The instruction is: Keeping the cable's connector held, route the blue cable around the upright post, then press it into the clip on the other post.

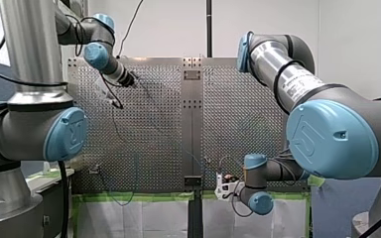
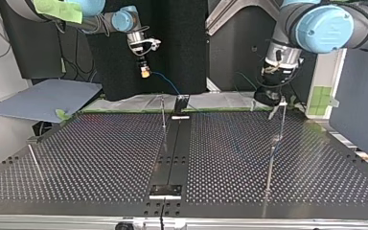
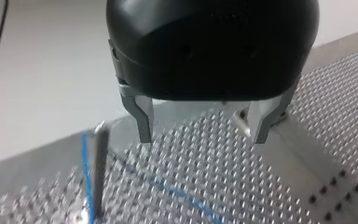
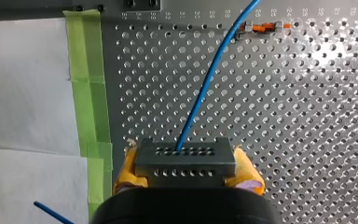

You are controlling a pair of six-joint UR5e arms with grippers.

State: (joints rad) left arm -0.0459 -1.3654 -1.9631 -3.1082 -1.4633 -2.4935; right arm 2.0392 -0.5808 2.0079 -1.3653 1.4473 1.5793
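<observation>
Robot's right pincer (image 4: 186,175) clamps grey connector (image 4: 185,158) between yellow pads. Blue cable (image 4: 205,88) leads ahead over tabletop (image 4: 307,116). Left pincer (image 3: 203,136) spread wide, near upright post (image 3: 100,172).

Plainly a robotics lab — perforated metal bench (image 1: 154,129) edged with green tape (image 1: 129,197), my left arm (image 1: 30,129) and my right arm (image 1: 327,134) alongside, bare white wall (image 1: 168,29).

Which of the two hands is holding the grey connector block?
My right hand, with yellow pads, shut on the grey perforated connector block from which the blue cable runs; my black left hand with metal fingers is open and empty.
</observation>
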